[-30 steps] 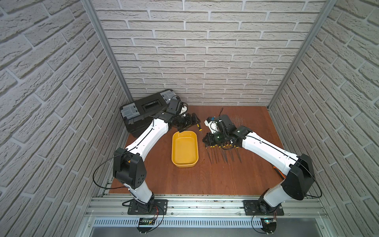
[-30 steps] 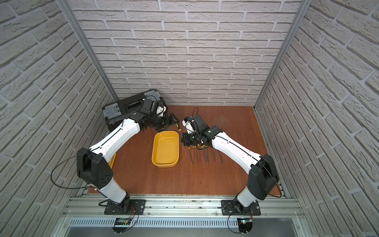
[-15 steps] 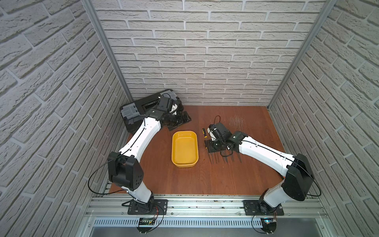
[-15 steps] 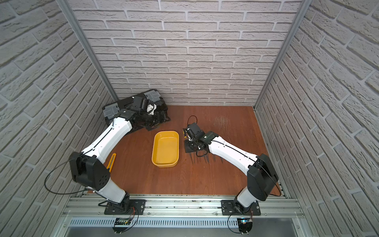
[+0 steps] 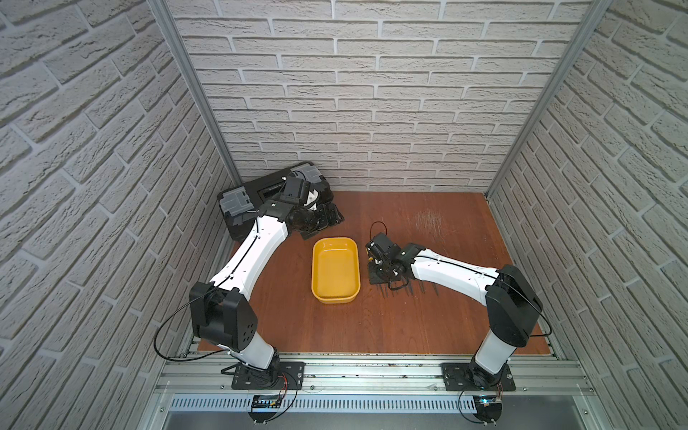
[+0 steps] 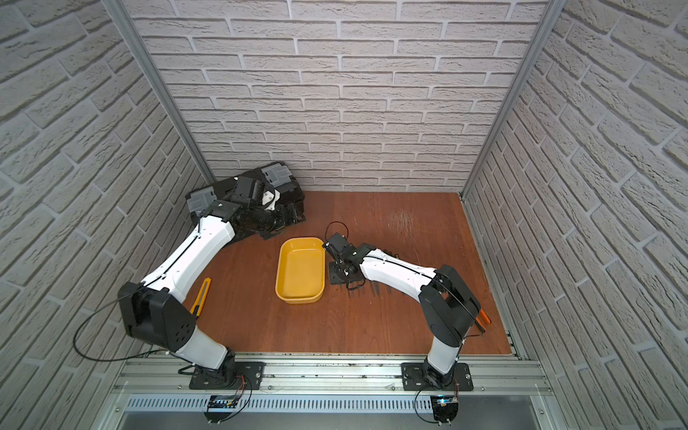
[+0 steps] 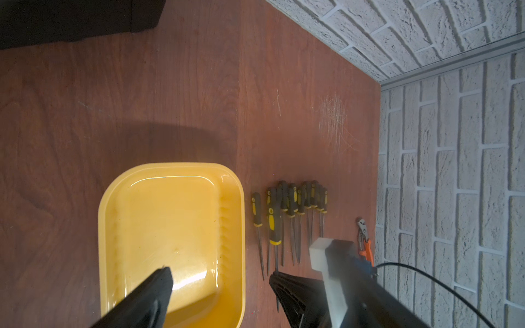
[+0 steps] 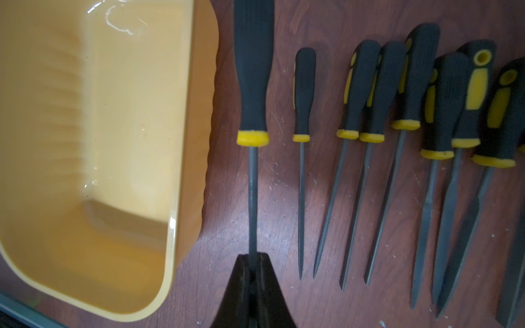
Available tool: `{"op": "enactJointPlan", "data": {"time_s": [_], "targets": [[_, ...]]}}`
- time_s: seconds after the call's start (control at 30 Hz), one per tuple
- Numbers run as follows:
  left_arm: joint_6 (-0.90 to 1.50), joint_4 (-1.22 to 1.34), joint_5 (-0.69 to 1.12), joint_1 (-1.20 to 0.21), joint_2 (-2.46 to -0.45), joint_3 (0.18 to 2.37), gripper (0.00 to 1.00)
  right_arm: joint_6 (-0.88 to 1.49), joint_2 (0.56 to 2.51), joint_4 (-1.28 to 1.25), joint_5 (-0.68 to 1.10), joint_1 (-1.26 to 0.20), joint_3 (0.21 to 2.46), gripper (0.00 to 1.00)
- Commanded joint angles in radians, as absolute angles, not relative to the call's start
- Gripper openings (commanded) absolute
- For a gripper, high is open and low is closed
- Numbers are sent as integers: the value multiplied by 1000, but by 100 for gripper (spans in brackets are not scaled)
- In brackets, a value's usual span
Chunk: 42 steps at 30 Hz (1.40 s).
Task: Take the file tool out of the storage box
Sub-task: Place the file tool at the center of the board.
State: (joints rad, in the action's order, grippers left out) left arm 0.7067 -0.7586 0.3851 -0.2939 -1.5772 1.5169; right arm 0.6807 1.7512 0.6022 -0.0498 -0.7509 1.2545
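Counter (image 5: 409, 327), in a top view: right gripper (image 5: 378, 273) low, just beside storage box (image 5: 316, 268).
Right wrist: jaws clenched on file tool (image 8: 252, 176) shaft, outside the box; long axis parallel to box's long side, handle pointing away from gripper.
Left wrist: left gripper (image 7: 218, 279) jaws released wide.

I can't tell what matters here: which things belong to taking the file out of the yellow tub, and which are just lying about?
In the job: yellow tub, empty; file beside it, shaft clamped in the right gripper.
Lying about: row of other files, black toolbox, orange pliers, yellow knife.
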Motion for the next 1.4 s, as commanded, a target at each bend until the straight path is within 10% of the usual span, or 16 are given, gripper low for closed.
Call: {"op": "enactJointPlan", "data": {"time_s": [0.0, 1.37], "targets": [[681, -759, 371, -285, -1540, 1502, 98, 708, 1770, 558, -69, -761, 1267, 3], [681, -768, 371, -259, -1514, 1456, 99, 741, 1947, 528, -90, -769, 1281, 10]]}}
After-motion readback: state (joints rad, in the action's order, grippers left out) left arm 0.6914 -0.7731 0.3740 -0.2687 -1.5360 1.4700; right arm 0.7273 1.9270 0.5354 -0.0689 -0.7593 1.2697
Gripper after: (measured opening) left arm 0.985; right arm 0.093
